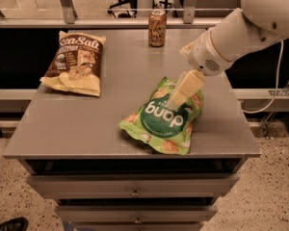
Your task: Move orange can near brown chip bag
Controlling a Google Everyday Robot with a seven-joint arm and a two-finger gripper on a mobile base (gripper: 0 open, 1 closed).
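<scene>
Hand (175, 100) angled down-left over green bag (160, 124), arm (241, 32) in from rt.

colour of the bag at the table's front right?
Green, with white lettering; the camera view shows it. The gripper hangs over the bag.

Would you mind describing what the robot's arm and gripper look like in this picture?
The arm is smooth, rounded and white, with a dotted grille at the wrist. The gripper, over the green bag, is pale cream and tapered. A white cable hangs behind.
</scene>
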